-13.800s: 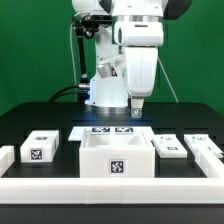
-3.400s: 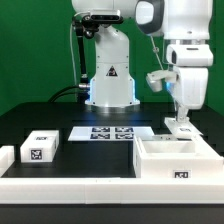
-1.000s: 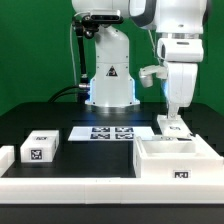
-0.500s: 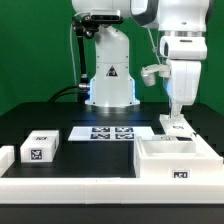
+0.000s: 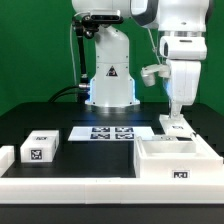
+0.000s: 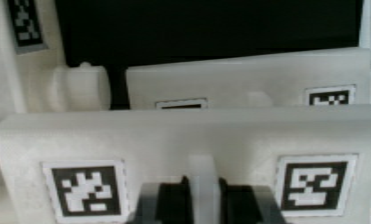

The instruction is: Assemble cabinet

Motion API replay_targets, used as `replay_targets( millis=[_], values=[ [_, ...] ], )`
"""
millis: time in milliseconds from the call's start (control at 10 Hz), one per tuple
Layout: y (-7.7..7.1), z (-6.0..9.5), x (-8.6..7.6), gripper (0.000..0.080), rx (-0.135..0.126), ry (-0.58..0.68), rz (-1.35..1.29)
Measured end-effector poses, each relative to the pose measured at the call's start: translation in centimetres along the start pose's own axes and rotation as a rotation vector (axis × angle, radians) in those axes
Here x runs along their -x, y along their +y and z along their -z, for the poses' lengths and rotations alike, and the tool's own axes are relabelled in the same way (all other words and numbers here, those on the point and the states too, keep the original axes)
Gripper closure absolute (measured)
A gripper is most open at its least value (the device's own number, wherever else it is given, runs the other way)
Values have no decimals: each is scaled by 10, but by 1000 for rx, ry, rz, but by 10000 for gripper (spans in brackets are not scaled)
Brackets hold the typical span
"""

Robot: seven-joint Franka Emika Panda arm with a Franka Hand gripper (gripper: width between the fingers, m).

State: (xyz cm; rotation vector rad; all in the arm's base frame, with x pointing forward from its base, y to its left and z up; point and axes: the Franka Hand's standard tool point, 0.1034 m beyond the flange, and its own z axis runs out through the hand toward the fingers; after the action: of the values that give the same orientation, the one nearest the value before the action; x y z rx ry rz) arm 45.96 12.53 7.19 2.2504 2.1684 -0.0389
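Note:
The cabinet's large white body [image 5: 178, 160] stands at the exterior view's right, against the front rail. A small white tagged block [image 5: 172, 125] is held up just behind it. My gripper [image 5: 178, 113] holds that block from above. In the wrist view my gripper [image 6: 203, 197] has its dark fingers [image 6: 171, 200] close together, with only a thin white strip showing between them. They stand in front of a white part with two tags [image 6: 191, 140]. A second two-tag part [image 6: 253, 85] lies beyond it. The thin white strip is pinched between the fingers.
Another tagged white block [image 5: 40, 148] sits at the exterior view's left, with a white piece [image 5: 5, 156] at the far left edge. The marker board [image 5: 110, 132] lies mid-table before the arm's base. A white rail [image 5: 70, 187] runs along the front.
Long ago the cabinet body stood mid-table; it now stands at the right. Over the last seconds my gripper shifted mostly level and slightly down. In the last half second nothing moved.

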Motion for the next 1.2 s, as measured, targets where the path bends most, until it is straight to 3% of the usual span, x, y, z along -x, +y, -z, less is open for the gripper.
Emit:
replay_targets(
  millis=[600,1200],
  values=[
    [9,-3,-3,738,0,5,-5],
    [8,-6,1,738,5,11,21]
  ],
)
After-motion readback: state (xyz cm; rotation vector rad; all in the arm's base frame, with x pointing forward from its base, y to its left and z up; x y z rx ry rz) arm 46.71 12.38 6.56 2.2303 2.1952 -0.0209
